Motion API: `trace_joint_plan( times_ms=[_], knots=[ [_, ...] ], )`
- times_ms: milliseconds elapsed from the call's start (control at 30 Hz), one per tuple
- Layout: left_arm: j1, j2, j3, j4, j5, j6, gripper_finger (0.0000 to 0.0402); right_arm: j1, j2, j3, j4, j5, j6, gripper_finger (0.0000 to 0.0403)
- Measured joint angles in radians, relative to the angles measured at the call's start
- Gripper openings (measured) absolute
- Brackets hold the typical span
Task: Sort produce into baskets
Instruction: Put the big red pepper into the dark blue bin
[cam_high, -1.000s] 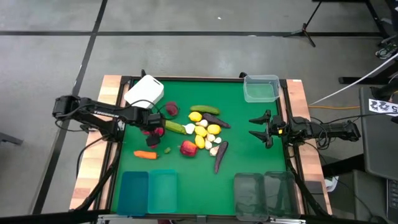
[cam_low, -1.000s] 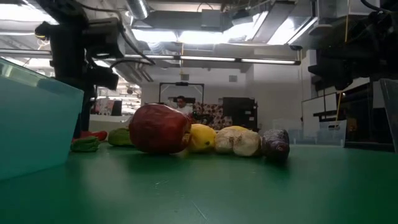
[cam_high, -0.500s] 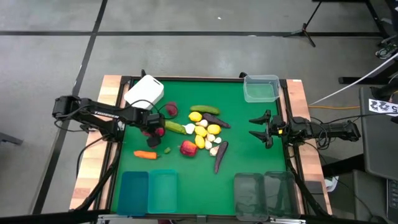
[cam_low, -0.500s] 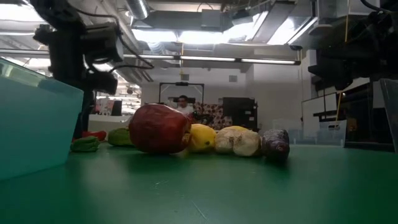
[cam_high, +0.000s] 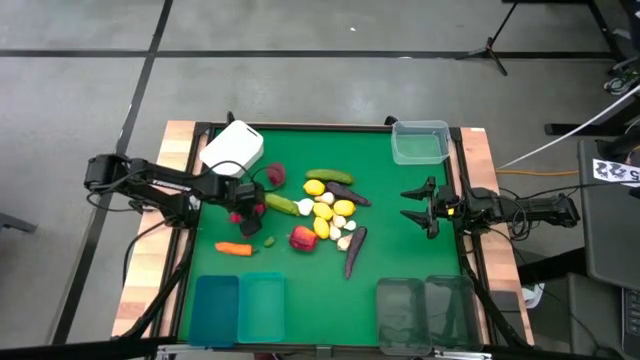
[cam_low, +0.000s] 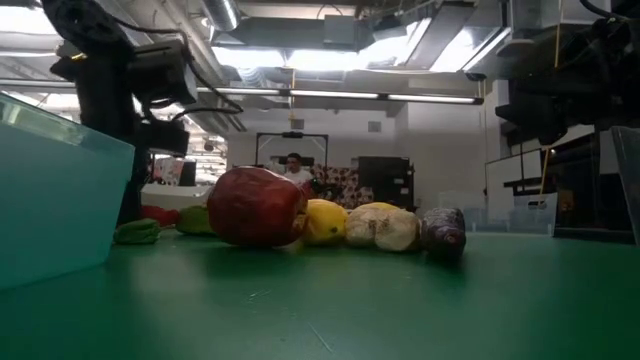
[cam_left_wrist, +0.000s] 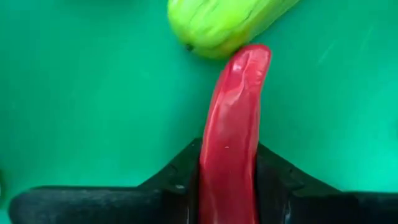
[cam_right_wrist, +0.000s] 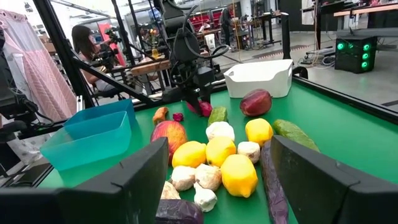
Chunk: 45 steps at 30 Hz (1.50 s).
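red pepper (cam_left_wrist: 231, 143) lower end cut off | fingers (cam_left_wrist: 180, 180) partly cropped

The green worktop (cam_high: 400, 255) carries six containers: two teal bins (cam_high: 240, 308), two dark-tinted clear bins (cam_high: 425, 312), one clear tub (cam_high: 420, 141) and one white box (cam_high: 232, 146). The produce shows one orange carrot (cam_high: 234, 249), four yellow lemons (cam_high: 324, 210), two long purple eggplants (cam_high: 354, 250) and two green cucumbers (cam_high: 329, 176). White garlic bulbs (cam_high: 341, 229) sit clustered, their number unclear. Two claws are present.
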Motion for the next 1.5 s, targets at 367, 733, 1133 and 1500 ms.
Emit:
trace_joint_plan(
  times_ms=[367, 733, 1133, 1500],
  knots=[
    [-0.058, 0.000, 0.238, 0.013, 0.003, -0.019, 0.0103, 0.000, 0.000, 0.000, 0.000, 0.000, 0.000, 0.0280],
    [-0.406, -0.002, 0.436, 0.182, 0.002, -0.053, 0.0111, 0.000, 0.000, 0.000, -0.001, 0.000, 0.000, 0.0280],
    [-0.764, 0.050, 0.438, 0.277, -0.281, -0.525, 0.0113, 0.000, 0.000, 0.000, -0.002, 0.000, 0.000, 0.0280],
    [-0.912, 0.110, 0.439, 0.234, -0.278, -1.296, 0.0113, 0.000, 0.000, 0.000, -0.002, 0.008, 0.000, 0.0280]
  ],
)
